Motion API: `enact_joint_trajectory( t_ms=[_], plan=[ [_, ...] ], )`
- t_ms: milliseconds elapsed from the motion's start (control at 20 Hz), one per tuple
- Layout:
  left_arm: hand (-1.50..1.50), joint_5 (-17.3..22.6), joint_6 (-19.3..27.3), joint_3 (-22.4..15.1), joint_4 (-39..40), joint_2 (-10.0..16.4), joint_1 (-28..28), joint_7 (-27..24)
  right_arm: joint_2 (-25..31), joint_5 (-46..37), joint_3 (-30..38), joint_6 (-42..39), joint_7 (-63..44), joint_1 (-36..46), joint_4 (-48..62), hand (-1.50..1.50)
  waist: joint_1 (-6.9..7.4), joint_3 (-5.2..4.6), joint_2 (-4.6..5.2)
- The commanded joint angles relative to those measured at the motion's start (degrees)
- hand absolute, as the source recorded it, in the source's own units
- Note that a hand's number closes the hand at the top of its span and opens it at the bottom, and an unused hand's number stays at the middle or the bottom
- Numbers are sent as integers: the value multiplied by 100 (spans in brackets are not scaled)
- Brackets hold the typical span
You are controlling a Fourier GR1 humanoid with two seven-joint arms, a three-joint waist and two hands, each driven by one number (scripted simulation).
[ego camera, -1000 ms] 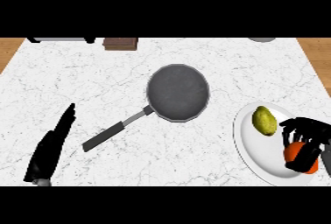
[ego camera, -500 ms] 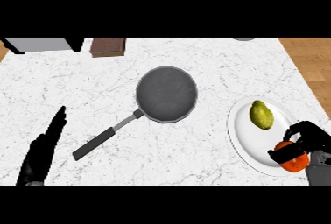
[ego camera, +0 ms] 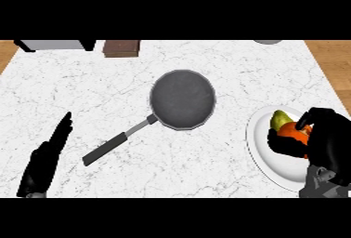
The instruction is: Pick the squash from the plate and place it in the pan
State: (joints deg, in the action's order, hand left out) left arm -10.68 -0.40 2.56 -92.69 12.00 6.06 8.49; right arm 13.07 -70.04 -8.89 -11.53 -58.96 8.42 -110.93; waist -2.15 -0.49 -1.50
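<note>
A dark round pan (ego camera: 182, 98) lies mid-counter, its handle (ego camera: 116, 145) pointing toward the lower left. At the right edge sits a white plate (ego camera: 264, 155). My right hand (ego camera: 326, 139) is over the plate, its fingers and thumb curled round an orange rounded squash (ego camera: 296, 132), which it partly hides. I cannot tell whether the squash still touches the plate. A yellow-green pear-shaped item (ego camera: 279, 119) lies on the plate just beyond the squash, touching or nearly touching it. My left hand (ego camera: 47, 160) rests open at the lower left, fingers straight.
A brown block (ego camera: 122, 48) and a grey appliance (ego camera: 56, 44) stand along the far edge at the left. A grey round thing (ego camera: 269, 41) peeks in at the far right. Bare marble counter (ego camera: 226, 153) lies between pan and plate.
My right hand has moved up and left over the plate with the orange squash in it, closer to the yellow-green item. The left hand has barely shifted.
</note>
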Motion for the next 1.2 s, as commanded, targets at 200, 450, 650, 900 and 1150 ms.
enact_joint_trajectory(
  t_ms=[200,450,650,900,1150],
  plan=[
    [0,-137,-36,-217,-155,-98,-106,-34,-1270,-2000,-1594,-382,-1592,957,-393,150,259,43,137],
    [0,-24,-142,-168,37,-116,-262,-30,-1294,-1214,-1085,808,-1646,2119,1327,150,364,49,174],
    [0,-189,-36,-343,-87,-244,-262,54,-1301,-655,-498,1473,-1260,2542,2263,150,386,52,188],
    [0,-293,39,-470,52,-375,-394,-52,-1304,-68,-17,2473,-930,3301,3865,150,538,53,251],
    [0,-206,-38,-336,220,-314,-519,-9,-1305,417,372,2970,-276,3781,5646,150,516,52,253]
  ],
)
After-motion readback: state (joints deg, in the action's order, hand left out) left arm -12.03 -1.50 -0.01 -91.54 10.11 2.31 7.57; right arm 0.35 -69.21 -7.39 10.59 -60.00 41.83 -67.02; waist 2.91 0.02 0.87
